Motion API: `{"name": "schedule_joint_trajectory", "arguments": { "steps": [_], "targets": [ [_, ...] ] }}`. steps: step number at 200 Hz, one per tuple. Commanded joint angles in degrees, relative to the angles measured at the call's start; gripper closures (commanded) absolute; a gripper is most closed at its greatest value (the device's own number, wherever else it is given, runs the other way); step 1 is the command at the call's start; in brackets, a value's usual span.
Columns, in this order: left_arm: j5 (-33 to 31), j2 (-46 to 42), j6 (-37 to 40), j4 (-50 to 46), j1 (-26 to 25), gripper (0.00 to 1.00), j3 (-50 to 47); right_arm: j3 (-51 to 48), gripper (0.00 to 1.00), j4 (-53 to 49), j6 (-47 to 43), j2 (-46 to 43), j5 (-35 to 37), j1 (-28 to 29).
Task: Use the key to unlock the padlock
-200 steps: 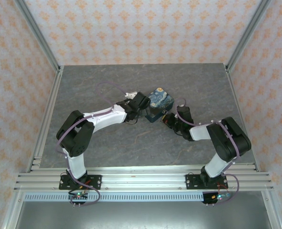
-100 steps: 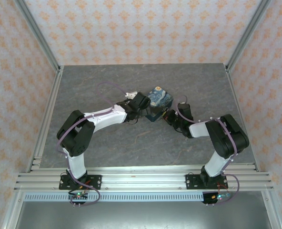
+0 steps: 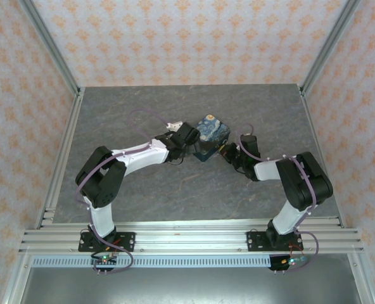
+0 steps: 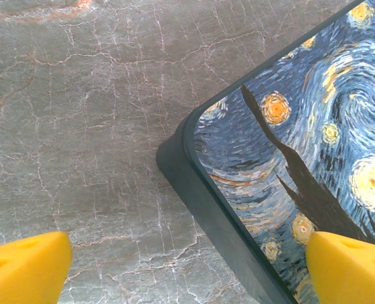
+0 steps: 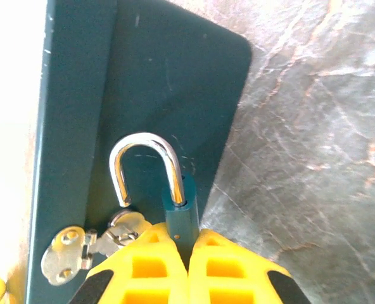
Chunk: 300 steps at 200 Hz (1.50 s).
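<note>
A small box (image 3: 213,130) with a swirling blue-and-yellow night-sky print on top and dark teal sides sits near the middle of the table (image 3: 143,114), a little toward the right edge. The 2 arms reach in to it from either side.

The left gripper (image 3: 194,144) is at the box's left side with its jaws spread wide, gripping nothing. In the left wrist view, 1 yellow fingertip (image 4: 23,266) hangs over bare grey table (image 4: 80,126). The other fingertip (image 4: 352,266) is over the painted top (image 4: 314,126), so a rounded corner of the box lies between them.

The right gripper (image 3: 224,152) is against the near right side of the box. In the right wrist view its 2 yellow fingers (image 5: 228,266) are pinched together on the lower end of the padlock (image 5: 180,209), a narrow teal body with a silver shackle (image 5: 143,142). The padlock lies against the box's dark teal wall (image 5: 162,82), close to that wall's rounded corner, with marbled table (image 5: 314,126) beyond. 1 leg of the shackle runs into the teal body. The other leg ends just above a small metal hasp (image 5: 67,253) fixed to the wall, and I cannot tell whether that leg is seated in anything. What lies deeper between the fingers is hidden.
</note>
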Motion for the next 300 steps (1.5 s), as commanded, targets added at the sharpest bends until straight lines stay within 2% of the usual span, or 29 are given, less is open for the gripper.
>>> {"name": "schedule_joint_trajectory", "arguments": {
  "steps": [1, 34, 74, 115, 150, 177, 180, 186, 204, 218, 247, 264, 283, 300],
  "targets": [
    [0.1, 1.1, 1.3, -5.4, 0.0, 0.05, -0.9, -4.1, 1.0, -0.9, -0.2, -4.7, -0.8, -1.6],
    [2.3, -0.9, 2.0, -5.7, 0.1, 0.05, 0.4, -8.9, 1.0, -6.5, -1.1, -11.1, -0.9, -3.7],
    [4.6, -4.7, 2.3, -6.0, 0.1, 0.05, 0.8, -12.6, 1.0, -18.1, -2.4, -20.3, 2.0, -6.0],
    [5.0, -10.1, 2.4, -7.4, 0.2, 0.04, -0.3, -13.2, 0.58, -30.1, -4.0, -29.1, 4.2, -7.9],
    [3.7, -16.8, 3.0, -9.2, 1.0, 0.03, -2.7, -12.8, 0.3, -38.5, -4.1, -40.0, 4.0, -11.7],
    [0.4, -23.1, 5.3, -12.3, 2.2, 0.03, -4.4, -10.4, 0.1, -44.1, -4.5, -47.0, 5.0, -14.1],
    [-0.2, -23.9, 5.7, -12.7, 2.4, 0.03, -4.6, -10.0, 0.09, -44.5, -4.5, -47.5, 5.2, -14.2],
    [-1.4, -25.4, 6.3, -13.7, 2.7, 0.03, -4.9, -9.1, 0.0, -45.3, -4.7, -48.2, 5.7, -14.4],
    [-6.4, -29.6, 8.7, -16.1, 3.8, 0.03, -5.5, -5.9, 0.01, -46.9, -6.2, -48.3, 7.7, -14.5],
    [-12.1, -32.8, 10.0, -17.3, 4.8, 0.02, -6.5, -3.1, 0.01, -48.1, -7.0, -47.3, 11.8, -14.5],
    [-24.7, -37.9, 12.2, -16.8, 7.6, 0.0, -9.6, 1.0, 0.01, -47.8, -9.8, -46.9, 25.0, -14.5],
    [-31.5, -40.8, 15.9, -12.2, 8.5, 0.0, -13.2, 0.8, 0.01, -43.0, -12.9, -47.5, 32.2, -14.5],
    [-40.3, -44.1, 22.3, -1.5, 8.7, 0.0, -19.9, -0.1, 0.01, -36.6, -17.1, -46.7, 41.3, -14.5],
    [-42.8, -45.8, 27.2, 7.0, 10.5, 0.0, -25.6, -3.2, 0.01, -27.4, -23.4, -45.5, 45.0, -14.5]
  ]
}}
